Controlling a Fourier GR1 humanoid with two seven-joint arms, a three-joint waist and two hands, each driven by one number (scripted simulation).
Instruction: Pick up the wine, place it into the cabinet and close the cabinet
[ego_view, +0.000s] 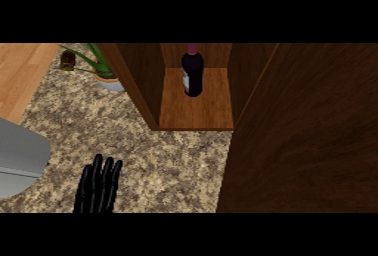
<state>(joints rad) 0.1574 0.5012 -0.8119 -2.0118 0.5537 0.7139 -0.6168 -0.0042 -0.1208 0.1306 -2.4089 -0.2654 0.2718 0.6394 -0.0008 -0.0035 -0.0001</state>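
One step remains, I judge: the wine (193, 72) already stands upright on the cabinet (196, 112) floor toward its back, and the door (303, 135) hangs open. My left hand (98, 187) rests at the bench's (170, 165) near edge, fingers (107, 172) straight, holding nothing.

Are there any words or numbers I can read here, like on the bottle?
None can be read.
The wine bottle in the cabinet has a pale patch low on its side, maybe a label, with no letters to make out.
The plant pot, counter and left hand show no writing.
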